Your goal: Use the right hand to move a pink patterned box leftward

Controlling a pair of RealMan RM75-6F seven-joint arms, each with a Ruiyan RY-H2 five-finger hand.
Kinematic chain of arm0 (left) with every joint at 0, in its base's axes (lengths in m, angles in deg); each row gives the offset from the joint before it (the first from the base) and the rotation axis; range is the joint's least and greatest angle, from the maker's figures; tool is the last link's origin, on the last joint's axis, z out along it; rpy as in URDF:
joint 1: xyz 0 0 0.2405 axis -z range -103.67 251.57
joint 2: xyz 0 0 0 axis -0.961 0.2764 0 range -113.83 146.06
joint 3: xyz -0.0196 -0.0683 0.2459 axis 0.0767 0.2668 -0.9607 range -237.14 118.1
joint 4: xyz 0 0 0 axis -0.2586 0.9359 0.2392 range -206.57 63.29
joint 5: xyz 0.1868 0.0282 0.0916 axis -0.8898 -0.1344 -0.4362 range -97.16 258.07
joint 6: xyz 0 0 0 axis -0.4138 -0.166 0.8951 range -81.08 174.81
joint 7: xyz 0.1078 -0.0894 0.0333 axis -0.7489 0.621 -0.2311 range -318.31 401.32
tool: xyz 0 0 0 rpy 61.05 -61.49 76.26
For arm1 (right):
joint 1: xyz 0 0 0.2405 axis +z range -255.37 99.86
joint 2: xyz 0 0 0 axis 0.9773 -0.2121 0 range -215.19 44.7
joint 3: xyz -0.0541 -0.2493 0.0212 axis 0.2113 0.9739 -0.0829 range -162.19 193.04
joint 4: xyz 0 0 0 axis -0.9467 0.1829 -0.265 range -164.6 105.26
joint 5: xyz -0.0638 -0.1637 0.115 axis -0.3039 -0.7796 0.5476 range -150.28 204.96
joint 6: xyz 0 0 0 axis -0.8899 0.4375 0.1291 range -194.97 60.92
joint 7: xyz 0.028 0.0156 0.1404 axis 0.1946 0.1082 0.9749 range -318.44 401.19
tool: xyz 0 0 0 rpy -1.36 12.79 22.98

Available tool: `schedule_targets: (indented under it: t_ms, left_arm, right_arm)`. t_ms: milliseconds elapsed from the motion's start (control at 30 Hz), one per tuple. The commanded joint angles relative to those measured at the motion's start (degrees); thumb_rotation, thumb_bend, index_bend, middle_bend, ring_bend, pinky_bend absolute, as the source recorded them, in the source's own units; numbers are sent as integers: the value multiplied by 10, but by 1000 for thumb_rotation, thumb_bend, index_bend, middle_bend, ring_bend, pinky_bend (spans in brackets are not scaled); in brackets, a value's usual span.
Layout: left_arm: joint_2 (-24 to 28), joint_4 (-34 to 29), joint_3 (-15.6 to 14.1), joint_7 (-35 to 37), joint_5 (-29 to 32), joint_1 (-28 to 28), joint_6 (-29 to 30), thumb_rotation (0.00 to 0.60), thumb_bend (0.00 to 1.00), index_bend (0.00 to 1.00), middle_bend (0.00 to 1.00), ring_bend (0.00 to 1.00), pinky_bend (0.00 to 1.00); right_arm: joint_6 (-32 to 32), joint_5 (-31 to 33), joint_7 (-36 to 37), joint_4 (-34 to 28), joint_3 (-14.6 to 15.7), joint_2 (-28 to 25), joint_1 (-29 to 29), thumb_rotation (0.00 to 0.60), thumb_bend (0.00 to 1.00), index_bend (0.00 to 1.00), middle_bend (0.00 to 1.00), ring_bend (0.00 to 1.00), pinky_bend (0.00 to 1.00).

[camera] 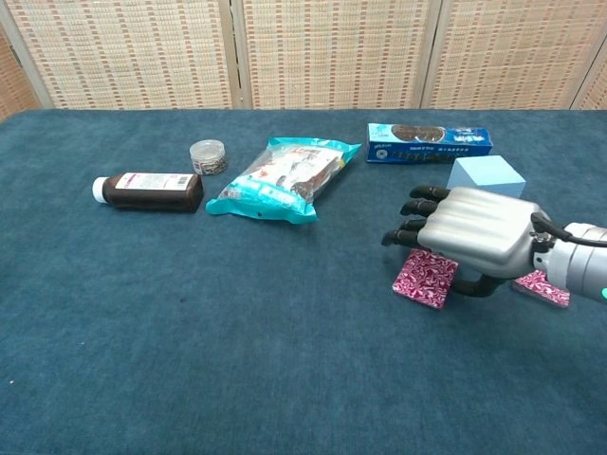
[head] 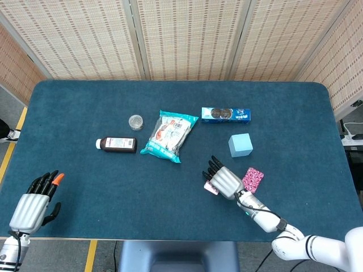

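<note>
Chest view is showing the right hand [camera: 471, 235] lying over the pink patterned box [camera: 426, 278], fingers open over it, near-left of the blue cube [camera: 486, 174]. Keeping pressure level should stop it tilting on the desk [camera: 190, 322].

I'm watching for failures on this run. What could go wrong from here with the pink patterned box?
Two pink patterned pieces show: a near piece under the right hand, a far piece by its wrist. The box may have split, leaving part behind. Whether the hand truly grips the near piece is unclear, so it could slip out.
</note>
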State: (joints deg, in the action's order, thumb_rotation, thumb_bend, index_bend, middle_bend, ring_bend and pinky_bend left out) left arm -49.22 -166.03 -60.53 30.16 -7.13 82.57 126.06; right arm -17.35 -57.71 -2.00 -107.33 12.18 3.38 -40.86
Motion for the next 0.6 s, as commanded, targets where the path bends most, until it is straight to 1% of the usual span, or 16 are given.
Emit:
schedule_targets:
  t_ms: [33, 167, 300, 400, 533, 567, 600]
  left_arm:
    - [-1, 0, 1, -2, 2, 1, -2, 600, 467, 0, 0, 23, 137]
    - [-2, -3, 0, -7, 2, 1, -2, 600, 468, 0, 0, 23, 139]
    - [-1, -4, 1, -8, 2, -1, 3, 600, 469, 0, 0, 24, 140]
    - [-3, -2, -1, -12, 3, -4, 4, 600, 469, 0, 0, 24, 141]
    - [-4, -1, -1, -10, 1, -4, 6, 600, 469, 0, 0, 25, 141]
    - [-4, -3, -1, -12, 1, -3, 5, 600, 469, 0, 0, 27, 141]
    - [-5, -5, -1, -16, -1, -2, 3, 600, 469, 0, 0, 30, 141]
  right_arm:
    - [-1, 11, -5, -13, 0, -10, -1, 600, 245, 0, 1, 0, 0]
    - [16, 12, -4, -40, 6, -38, -8, 600, 244, 0, 0, 0, 0]
    - [45, -20, 35, -73, 31, -97, -24, 600, 244, 0, 0, 0, 0]
    - [62, -53, 61, -70, 55, -141, -34, 600, 244, 0, 0, 0, 0]
    - [68, -69, 75, -66, 67, -157, -37, 600, 245, 0, 0, 0, 0]
    - [72, -80, 86, -60, 74, -166, -39, 600, 245, 0, 0, 0, 0]
    - [80, -93, 95, -41, 89, -181, -47, 600, 244, 1, 0, 0, 0]
